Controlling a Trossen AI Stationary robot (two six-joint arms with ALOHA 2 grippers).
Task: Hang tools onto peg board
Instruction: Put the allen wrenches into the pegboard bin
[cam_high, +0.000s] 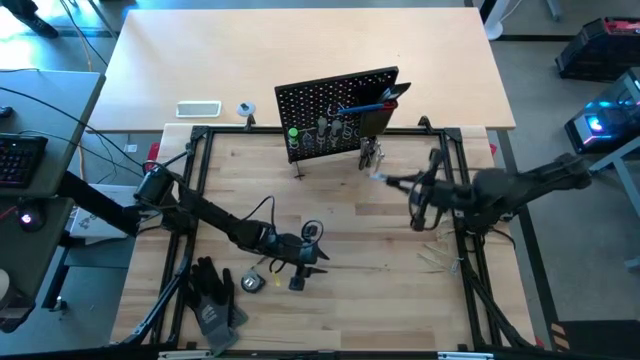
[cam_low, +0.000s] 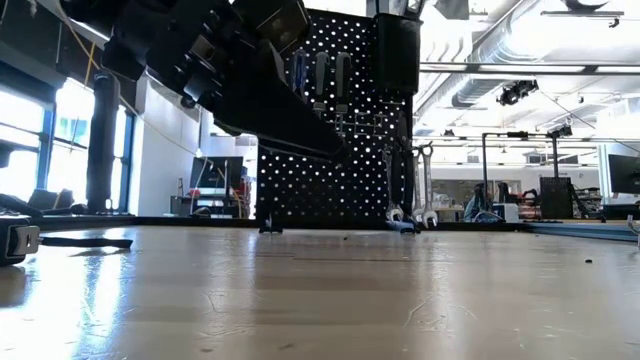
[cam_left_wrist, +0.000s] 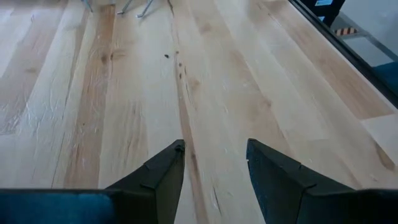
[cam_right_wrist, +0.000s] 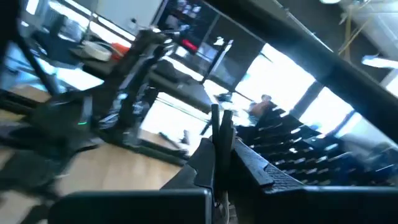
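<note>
The right gripper (cam_high: 385, 179) is pinching a thin, stiff, seemingly slippery metal tool (cam_right_wrist: 215, 134) by its shank near the peg board (cam_high: 335, 112); the left gripper (cam_left_wrist: 214, 163) is hovering half-open, empty, over the counter (cam_left_wrist: 112, 93).

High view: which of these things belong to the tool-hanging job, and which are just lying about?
Part of the job:
peg board
green-handled screwdriver and wrenches hanging on it
thin metal tool in the right gripper's shut fingers

Just lying about:
black gloves
white flat device
</note>
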